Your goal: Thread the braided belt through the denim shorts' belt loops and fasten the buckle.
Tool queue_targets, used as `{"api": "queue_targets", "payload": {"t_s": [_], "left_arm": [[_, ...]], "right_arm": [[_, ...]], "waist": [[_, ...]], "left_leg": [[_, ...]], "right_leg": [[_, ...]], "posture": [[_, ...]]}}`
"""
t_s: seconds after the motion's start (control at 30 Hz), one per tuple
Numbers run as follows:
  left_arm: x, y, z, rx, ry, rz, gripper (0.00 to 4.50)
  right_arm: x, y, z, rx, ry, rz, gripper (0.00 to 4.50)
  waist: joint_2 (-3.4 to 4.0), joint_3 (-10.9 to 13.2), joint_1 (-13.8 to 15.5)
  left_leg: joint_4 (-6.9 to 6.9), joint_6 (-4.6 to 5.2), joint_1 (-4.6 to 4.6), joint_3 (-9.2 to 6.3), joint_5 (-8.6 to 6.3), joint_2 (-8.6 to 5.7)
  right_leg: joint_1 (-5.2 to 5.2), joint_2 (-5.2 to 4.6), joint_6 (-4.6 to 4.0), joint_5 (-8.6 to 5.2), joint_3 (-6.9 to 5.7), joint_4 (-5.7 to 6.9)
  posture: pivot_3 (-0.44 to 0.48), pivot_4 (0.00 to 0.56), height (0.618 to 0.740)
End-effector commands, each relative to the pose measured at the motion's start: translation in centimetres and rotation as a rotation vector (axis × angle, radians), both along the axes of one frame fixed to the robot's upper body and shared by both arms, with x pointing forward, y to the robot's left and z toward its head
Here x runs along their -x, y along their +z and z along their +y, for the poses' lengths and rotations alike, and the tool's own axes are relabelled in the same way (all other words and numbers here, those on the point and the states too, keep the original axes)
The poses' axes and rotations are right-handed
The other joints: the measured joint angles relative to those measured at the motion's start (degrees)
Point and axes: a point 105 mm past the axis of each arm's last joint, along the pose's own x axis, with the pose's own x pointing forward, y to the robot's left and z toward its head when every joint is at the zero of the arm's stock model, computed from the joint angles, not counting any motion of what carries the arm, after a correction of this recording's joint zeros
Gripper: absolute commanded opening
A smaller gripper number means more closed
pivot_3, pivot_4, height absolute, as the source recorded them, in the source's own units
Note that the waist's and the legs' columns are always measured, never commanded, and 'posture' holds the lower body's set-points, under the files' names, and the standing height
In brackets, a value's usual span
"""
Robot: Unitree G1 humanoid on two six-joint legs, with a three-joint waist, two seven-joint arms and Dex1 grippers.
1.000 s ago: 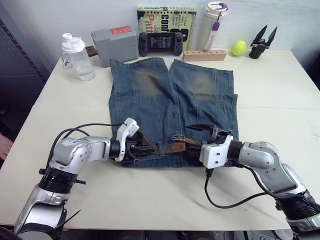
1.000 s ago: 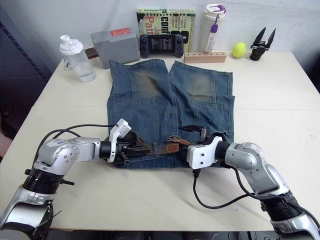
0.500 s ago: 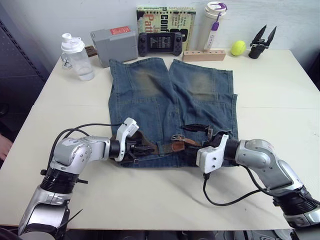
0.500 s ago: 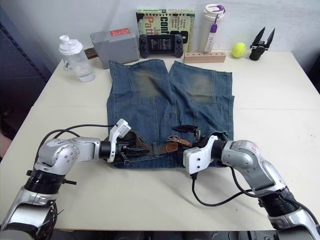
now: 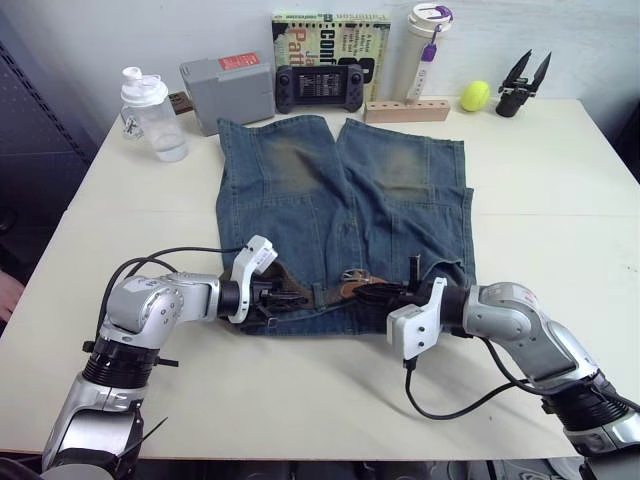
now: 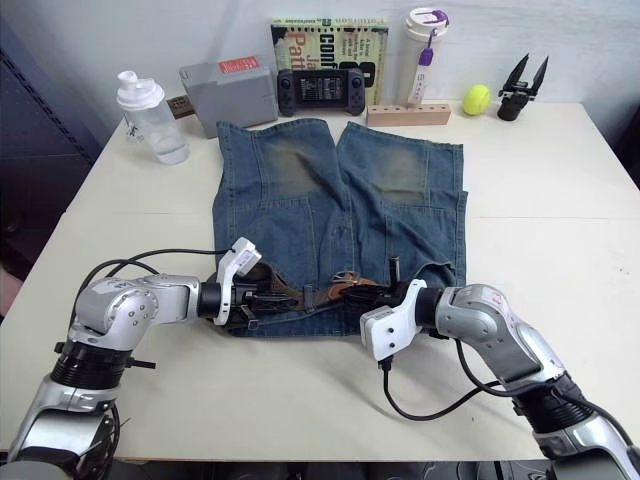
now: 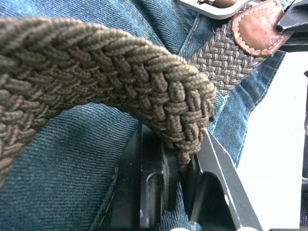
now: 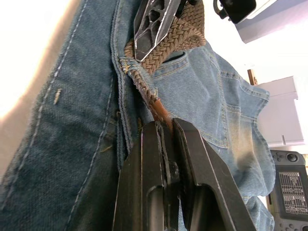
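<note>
Both claws clenched on the limp, grippy belt (image 5: 318,294) at the shorts' (image 5: 345,195) 6 o'clock waistband: left claw (image 7: 185,161) on weave, right claw (image 8: 166,126) on firmer leather end, better for feeding.

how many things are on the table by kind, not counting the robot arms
clothing: 2 (denim shorts, braided belt)
drink containers: 2 (shaker bottle, white tumbler)
grey box: 1
handheld game console: 1
book: 1
wooden block: 1
yellow-green ball: 1
spare black gripper: 1
total: 10
</note>
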Motion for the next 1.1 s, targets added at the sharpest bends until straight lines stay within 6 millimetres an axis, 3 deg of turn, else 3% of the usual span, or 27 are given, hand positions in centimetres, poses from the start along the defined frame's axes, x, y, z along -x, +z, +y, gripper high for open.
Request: {"api": "queue_targets", "payload": {"t_s": [0.03, 0.17, 0.33, 0.5, 0.57, 0.67, 0.73, 0.8, 0.87, 0.97, 1.03, 1.1], "left_arm": [[0.5, -0.6, 0.1, -0.009, -0.004, 0.021, 0.00], [0.5, 0.1, -0.1, 0.053, -0.001, 0.022, 0.00], [1.1, 1.9, -0.1, 0.136, -0.019, -0.008, 1.93], [2.2, 3.8, 2.0, 0.229, 0.014, -0.028, 3.91], [2.8, 4.4, 2.6, 0.248, 0.011, -0.056, 3.91], [6.5, 6.1, 3.9, 0.268, -0.081, -0.093, 3.91], [7.6, 7.3, 4.5, 0.314, -0.106, -0.112, 3.91], [7.6, 9.0, 5.6, 0.381, -0.098, -0.150, 3.38], [6.7, 10.8, 6.7, 0.444, -0.074, -0.200, 2.82], [4.0, 12.5, 8.0, 0.478, -0.018, -0.274, 1.48], [1.6, 11.6, 8.4, 0.400, 0.037, -0.315, 0.69], [-1.4, 9.4, 8.7, 0.256, 0.098, -0.358, 0.02]], "right_arm": [[0.2, 0.2, 0.5, -0.006, 0.024, -0.010, 0.02], [-0.1, 0.3, 0.4, -0.014, 0.007, -0.007, 0.02], [-0.4, 0.5, 0.3, -0.018, -0.011, -0.022, 0.00], [-0.3, 0.7, 0.2, -0.032, -0.026, -0.033, 0.00], [-0.3, 0.8, 0.1, -0.034, -0.031, -0.035, 0.00], [-0.3, 0.9, -0.2, -0.043, -0.049, -0.042, 0.00], [-0.3, 0.8, -0.3, -0.045, -0.054, -0.045, 0.00], [-0.2, 0.8, -0.3, -0.046, -0.055, -0.046, 0.00], [-0.1, 0.7, -0.3, -0.049, -0.057, -0.048, 0.00], [0.1, 0.8, -0.3, -0.059, -0.057, -0.061, 0.00], [0.1, 0.8, -0.4, -0.065, -0.066, -0.066, 0.00], [0.2, 0.9, -0.4, -0.071, -0.070, -0.069, 0.00]], "waist": [[0.00, 0.0, -0.1], [0.00, 0.0, -0.1], [0.00, 0.0, -0.2], [0.00, 0.0, -0.6], [0.00, 0.0, -0.9], [-0.02, 0.0, -1.0], [-0.02, 0.0, -0.9], [-0.02, 0.0, -0.6], [-0.02, 0.0, -0.6], [-0.02, 0.0, -0.7], [-0.01, 0.0, -0.8], [0.00, 0.0, -0.8]], "left_leg": [[0.00, 0.00, 0.00, 0.00, 0.00, 0.00], [0.01, 0.00, 0.00, -0.01, 0.00, 0.00], [0.03, 0.00, 0.00, -0.04, 0.00, 0.01], [0.04, 0.00, -0.02, -0.08, 0.00, 0.01], [0.03, 0.00, -0.02, -0.12, 0.00, 0.03], [0.00, 0.00, -0.03, -0.14, 0.00, 0.08], [-0.03, 0.00, -0.01, -0.20, 0.00, 0.20], [0.04, 0.01, -0.03, -0.22, 0.01, 0.18], [0.15, 0.03, -0.02, -0.34, 0.02, 0.15], [0.16, 0.06, -0.02, -0.40, 0.03, -0.01], [0.14, 0.06, -0.02, -0.41, 0.03, -0.12], [0.04, 0.06, 0.00, -0.33, 0.03, -0.20]], "right_leg": [[0.00, 0.00, 0.00, 0.00, 0.00, 0.00], [0.00, 0.00, 0.00, 0.00, -0.01, 0.01], [0.00, -0.02, 0.00, 0.00, -0.01, 0.04], [0.00, -0.05, 0.00, 0.00, -0.05, 0.06], [0.00, -0.08, -0.01, -0.01, -0.08, 0.06], [-0.01, -0.12, -0.03, -0.02, -0.10, 0.05], [-0.02, -0.21, -0.03, -0.02, -0.11, 0.09], [0.03, -0.23, -0.03, -0.02, -0.10, 0.08], [0.15, -0.24, -0.04, -0.03, -0.10, 0.06], [0.17, -0.26, -0.04, -0.03, -0.09, 0.10], [0.17, -0.23, -0.04, -0.03, -0.15, 0.11], [0.15, -0.21, -0.04, -0.03, -0.22, 0.09]], "posture": [[0.000, 0.150, 0.731], [0.000, 0.150, 0.731], [0.000, 0.150, 0.731], [0.000, 0.150, 0.731], [0.000, 0.150, 0.731], [0.000, 0.150, 0.731], [0.000, 0.150, 0.731], [0.000, 0.150, 0.731], [0.000, 0.150, 0.731], [0.000, 0.150, 0.731], [0.000, 0.150, 0.731], [0.000, 0.150, 0.731]]}}
